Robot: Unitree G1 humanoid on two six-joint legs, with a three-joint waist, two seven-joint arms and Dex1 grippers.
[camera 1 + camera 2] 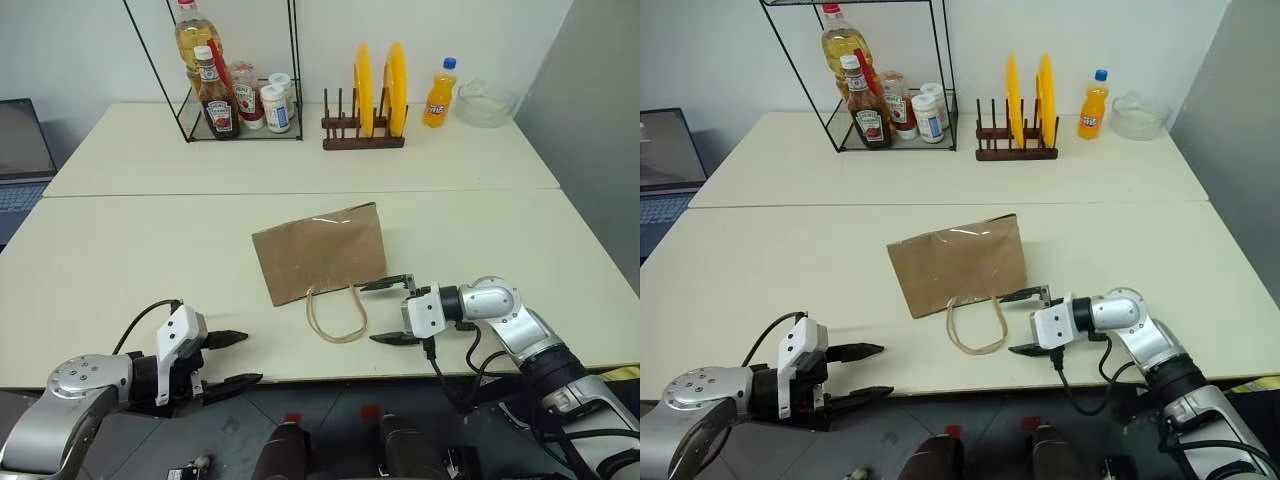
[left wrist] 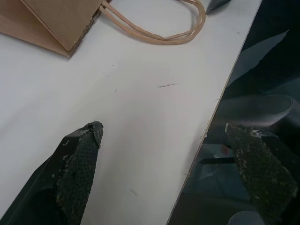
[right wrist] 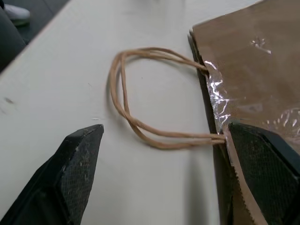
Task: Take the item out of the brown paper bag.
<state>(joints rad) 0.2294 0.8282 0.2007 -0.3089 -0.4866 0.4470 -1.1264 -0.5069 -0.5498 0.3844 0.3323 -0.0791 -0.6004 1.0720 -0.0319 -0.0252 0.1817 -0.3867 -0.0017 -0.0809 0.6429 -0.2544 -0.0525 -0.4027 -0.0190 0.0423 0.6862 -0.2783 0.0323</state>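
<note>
Brown paper bag (image 1: 320,252) lying flat near the middle of the cream worktop (image 1: 150,240), its mouth turned toward the robot and its beige cord handles (image 1: 337,315) looped out over the surface toward the near edge. The bag's contents cannot be seen from outside; in the right wrist view a strip of shiny clear film (image 3: 216,96) shows along the mouth edge. Right hand (image 1: 392,311) at the bag's mouth, just right of the handles, pointing leftward with its two black fingers spread wide: the upper finger reaches the corner of the mouth, though contact cannot be judged, and the lower finger lies clear of the bag beside the handle loop. Nothing is gripped. Left hand (image 1: 232,360) at the near edge of the worktop, well apart from the bag, its fingers likewise spread and empty; one finger over the surface, the other beyond the edge. At the far side: wire rack (image 1: 240,70) holding ketchup bottles and jars, wooden stand with two yellow plates (image 1: 378,85), orange soda bottle (image 1: 438,95), and glass bowl (image 1: 485,103).
</note>
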